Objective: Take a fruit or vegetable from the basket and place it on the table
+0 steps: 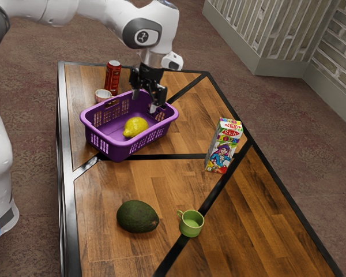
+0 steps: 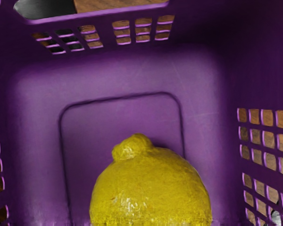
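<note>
— So where's the lemon (image 1: 135,126) from those fingers (image 1: 153,107)?

— Down on the basket's (image 1: 99,136) floor, below them and over toward the exterior view's left. They hang at the basket's far part, and its nubby end points away from them, toward the basket wall on the exterior view's left

— Which way does its long axis run, then?

— Roughly out from under the fingers to that wall. I'd straddle its round middle, across that line, and mind the basket's sides

— Are they wide enough?

— They look well spread, with nothing between them, and they're not touching the lemon. Seems to me they need to shift over it, sink and close, then carry it to the counter (image 1: 106,190) beside the basket
</note>
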Controlling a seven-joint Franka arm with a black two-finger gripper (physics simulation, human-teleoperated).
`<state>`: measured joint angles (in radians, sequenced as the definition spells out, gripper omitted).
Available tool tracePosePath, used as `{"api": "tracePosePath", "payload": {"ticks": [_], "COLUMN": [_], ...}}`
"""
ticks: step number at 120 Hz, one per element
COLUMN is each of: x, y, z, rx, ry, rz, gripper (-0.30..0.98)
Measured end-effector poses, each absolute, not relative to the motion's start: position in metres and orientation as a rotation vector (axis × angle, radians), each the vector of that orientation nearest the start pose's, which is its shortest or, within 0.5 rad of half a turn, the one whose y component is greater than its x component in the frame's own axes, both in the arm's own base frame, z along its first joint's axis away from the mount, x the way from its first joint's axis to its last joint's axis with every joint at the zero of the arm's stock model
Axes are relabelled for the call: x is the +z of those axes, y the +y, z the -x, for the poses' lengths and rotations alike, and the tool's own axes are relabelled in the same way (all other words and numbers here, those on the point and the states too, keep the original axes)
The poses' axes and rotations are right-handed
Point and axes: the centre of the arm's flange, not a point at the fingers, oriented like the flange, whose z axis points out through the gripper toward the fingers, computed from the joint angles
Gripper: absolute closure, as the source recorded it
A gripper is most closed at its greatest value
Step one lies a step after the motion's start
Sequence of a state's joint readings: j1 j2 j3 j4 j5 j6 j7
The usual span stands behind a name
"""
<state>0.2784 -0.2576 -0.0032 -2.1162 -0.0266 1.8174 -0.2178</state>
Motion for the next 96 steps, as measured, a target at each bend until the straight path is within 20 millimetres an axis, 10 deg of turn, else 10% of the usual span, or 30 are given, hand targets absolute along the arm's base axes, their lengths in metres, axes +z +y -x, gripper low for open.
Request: {"api": "tracePosePath", "payload": {"ticks": [96], "x": [0.458], "y": [0.125], "z": [-0.443], "rx": [0.204], "ry": [-1.075], "rz": [3.091], "gripper": [0.03]}}
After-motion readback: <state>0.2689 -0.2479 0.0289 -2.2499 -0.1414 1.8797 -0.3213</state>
